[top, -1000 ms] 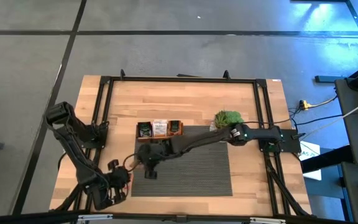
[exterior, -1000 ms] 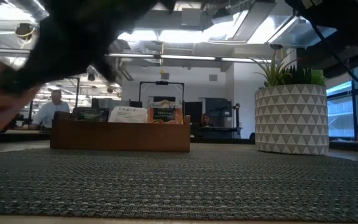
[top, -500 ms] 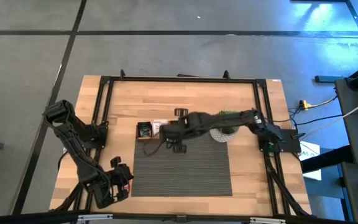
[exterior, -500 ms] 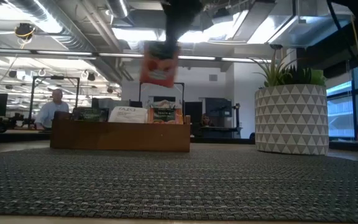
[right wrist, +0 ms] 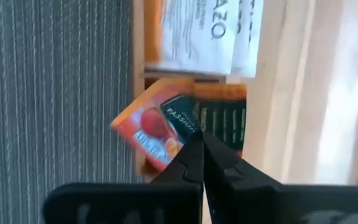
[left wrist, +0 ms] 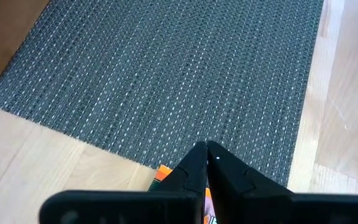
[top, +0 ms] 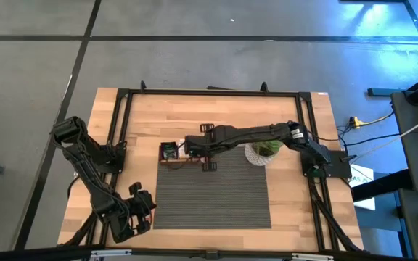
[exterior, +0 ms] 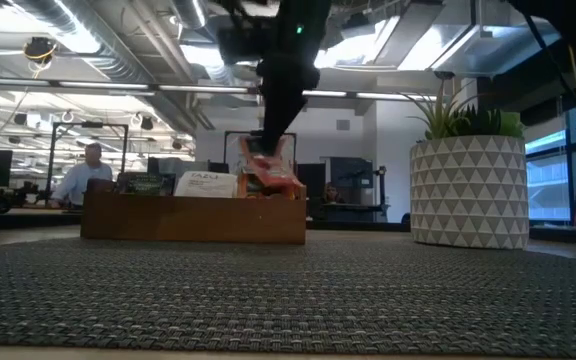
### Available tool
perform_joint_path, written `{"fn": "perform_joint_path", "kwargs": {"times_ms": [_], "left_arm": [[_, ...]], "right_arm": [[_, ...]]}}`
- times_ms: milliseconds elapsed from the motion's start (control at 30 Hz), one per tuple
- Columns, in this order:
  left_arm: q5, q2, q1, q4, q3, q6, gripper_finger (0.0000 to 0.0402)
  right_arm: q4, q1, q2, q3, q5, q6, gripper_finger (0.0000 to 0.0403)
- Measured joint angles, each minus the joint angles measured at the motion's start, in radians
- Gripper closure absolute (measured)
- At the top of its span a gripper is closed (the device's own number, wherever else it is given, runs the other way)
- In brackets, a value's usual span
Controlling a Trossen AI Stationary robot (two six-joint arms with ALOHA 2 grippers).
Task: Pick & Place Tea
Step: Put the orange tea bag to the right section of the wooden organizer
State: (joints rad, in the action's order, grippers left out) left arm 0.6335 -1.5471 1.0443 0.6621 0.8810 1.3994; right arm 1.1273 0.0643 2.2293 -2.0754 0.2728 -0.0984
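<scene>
My right gripper (exterior: 271,140) is shut on an orange-red tea sachet (right wrist: 157,127) over the right-hand compartment of the long wooden tray (top: 167,161). The tray stands at the grey mat's (top: 212,196) far edge. Dark sachets (top: 168,151) stand in its left compartment and white ones (right wrist: 210,31) in the middle; more orange and dark ones (right wrist: 225,118) lie under the held sachet. My left gripper (left wrist: 205,148) is shut, low over the table's near left part at the mat's edge. An orange sachet's corner (left wrist: 162,172) shows beneath its fingers. My right gripper pinches the orange-red sachet at one edge (right wrist: 188,138) between its two fingertips, reaching steeply down from above. The sachet hangs tilted below the fingers (exterior: 273,172), just over the tray's right compartment; whether its lower edge touches the sachets there, I cannot tell. My left gripper stands over the orange sachet; its own fingers hide whether it touches it.
A small green plant in a white patterned pot (top: 265,149) stands on the mat's far right corner, right beside the right arm. Black frame rails (top: 118,138) run along the table's sides. Beyond the table a person (exterior: 86,170) sits in the room.
My right gripper has carried the orange-red sachet from over the mat's left part, up and toward the far edge, to above the tray's right compartment, tipping more steeply downward on the way. The sachet has stayed clear of the table and now hangs close over the tray.
</scene>
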Motion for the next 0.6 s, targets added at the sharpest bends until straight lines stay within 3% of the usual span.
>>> {"fn": "perform_joint_path", "kwargs": {"times_ms": [433, 600], "left_arm": [[0.004, 0.0, 0.0, 0.0, 0.0, 0.0, 0.0395], [0.004, 0.0, 0.0, 0.0, 0.0, 0.0, 0.0391]], "right_arm": [[-0.038, -0.043, 0.002, 0.074, -0.033, 0.071, 0.0403], [-0.038, -0.043, 0.0, 0.074, 0.019, 0.081, 0.0403]]}}
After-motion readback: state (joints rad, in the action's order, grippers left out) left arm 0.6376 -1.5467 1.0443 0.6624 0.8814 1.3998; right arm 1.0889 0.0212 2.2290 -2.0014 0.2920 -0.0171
